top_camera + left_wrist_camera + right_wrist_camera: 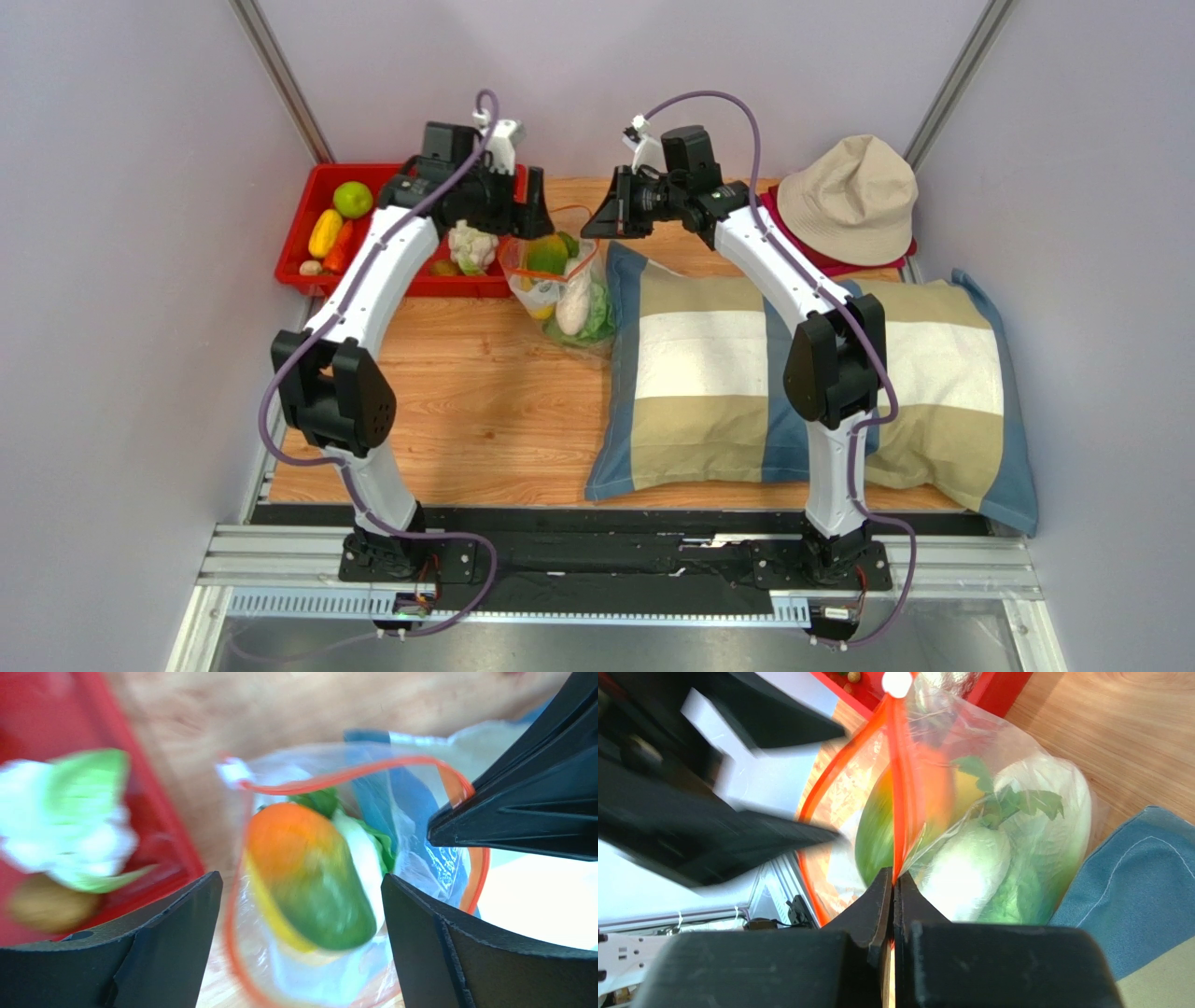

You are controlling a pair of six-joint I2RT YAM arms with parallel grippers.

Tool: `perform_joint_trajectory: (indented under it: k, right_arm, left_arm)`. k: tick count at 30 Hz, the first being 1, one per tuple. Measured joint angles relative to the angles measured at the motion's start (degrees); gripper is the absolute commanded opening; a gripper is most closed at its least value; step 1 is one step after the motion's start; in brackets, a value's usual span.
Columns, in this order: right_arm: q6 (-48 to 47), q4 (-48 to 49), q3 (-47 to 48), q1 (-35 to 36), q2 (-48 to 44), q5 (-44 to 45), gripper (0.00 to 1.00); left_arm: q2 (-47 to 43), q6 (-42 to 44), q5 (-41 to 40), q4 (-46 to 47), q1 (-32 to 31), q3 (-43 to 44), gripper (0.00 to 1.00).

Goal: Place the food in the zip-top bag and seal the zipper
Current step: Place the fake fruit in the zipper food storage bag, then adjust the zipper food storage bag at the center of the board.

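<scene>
The clear zip-top bag [568,291] lies on the wooden table between the red tray and the pillow, mouth open. My right gripper [894,879] is shut on its orange-red zipper [898,777] and holds one lip up; the white slider [897,682] is at the far end. Lettuce [1032,840] and white pieces are inside. My left gripper [300,877] is open over the bag mouth [337,777]. A blurred orange-and-green piece [309,875] sits in the mouth between the jaws, touching neither. More food stays in the tray: cauliflower [473,248], yellow pepper [326,231], green fruit [352,199].
The red tray [302,273] is at the back left, right beside the bag. A checked pillow [730,378] fills the right half of the table, touching the bag. A beige hat [850,196] sits at the back right. Grey walls close in on both sides.
</scene>
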Motion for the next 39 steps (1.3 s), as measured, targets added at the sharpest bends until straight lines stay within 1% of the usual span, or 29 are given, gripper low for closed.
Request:
perform_joint_trajectory:
  k: [5, 8, 11, 12, 15, 17, 19, 20, 21, 22, 23, 26, 27, 31, 34, 36, 39]
  right_arm:
    - [-1.4, 0.13, 0.04, 0.0, 0.02, -1.75, 0.0]
    - [-2.08, 0.24, 0.5, 0.0, 0.26, -3.43, 0.0]
    - [-2.47, 0.39, 0.87, 0.0, 0.5, -5.09, 0.0]
    - [-2.6, 0.48, 0.94, 0.0, 0.61, -5.46, 0.0]
    - [-2.64, 0.61, 1.09, 0.0, 0.96, -6.51, 0.0]
    - [-2.78, 0.61, 1.14, 0.13, 0.98, -7.04, 0.0]
    - [-3.06, 0.55, 1.27, 0.33, 0.98, -7.52, 0.0]
    - [-3.17, 0.52, 1.29, 0.44, 0.98, -7.74, 0.0]
    - [-3.3, 0.5, 1.29, 0.5, 0.98, -7.98, 0.0]
    - [-3.52, 0.46, 1.29, 0.61, 0.98, -8.33, 0.0]
    - [-3.76, 0.39, 1.29, 0.74, 0.98, -8.61, 0.0]
    - [-4.74, -0.11, 1.29, 1.25, 0.98, -9.7, 0.01]
    - [-5.22, -0.39, 1.29, 1.44, 0.98, -10.29, 0.01]
    - [-7.39, -1.46, 1.57, 2.29, 0.98, -12.46, 0.02]
    - [-10.88, -5.33, 3.5, 3.04, 0.98, -13.27, 0.01]
    - [-14.43, -8.52, 5.86, 3.8, 1.01, -13.79, 0.01]
    - [-20.09, -11.82, 8.11, 4.98, 1.01, -14.73, 0.0]
  left_arm:
    - [-2.56, 2.86, 1.9, -2.54, 5.88, 5.22, 0.95]
    - [-3.06, 5.49, 4.85, -3.45, 9.33, 6.36, 0.9]
    - [-1.6, 7.23, 7.13, -4.92, 11.21, 6.49, 0.84]
    - [-0.85, 7.58, 7.89, -5.51, 11.56, 6.49, 0.82]
    - [1.36, 8.57, 11.52, -7.04, 11.61, 5.2, 0.82]
    - [1.6, 9.05, 13.44, -7.54, 11.04, 2.75, 0.81]
    - [1.57, 9.42, 15.26, -8.33, 10.43, 0.48, 0.74]
    - [1.57, 9.57, 16.11, -8.48, 10.05, -0.76, 0.7]
    - [1.46, 9.75, 16.52, -8.55, 9.7, -1.92, 0.58]
    - [1.4, 9.86, 16.87, -8.79, 9.44, -2.89, 0.5]
    - [1.36, 9.9, 17.22, -9.14, 9.27, -3.69, 0.28]
    - [1.07, 10.91, 17.97, -10.12, 8.61, -5.11, 0.03]
    - [0.59, 11.32, 18.21, -10.16, 8.44, -5.57, 0.0]
    - [-4.42, 12.68, 20.11, -10.56, 7.82, -8.61, 0.0]
    - [-10.6, 13.07, 22.1, -11.52, 6.86, -10.21, 0.0]
    - [-14.75, 13.29, 22.88, -11.87, 5.31, -10.73, 0.02]
    - [-21.05, 13.4, 23.26, -11.93, 0.83, -11.65, 0.04]
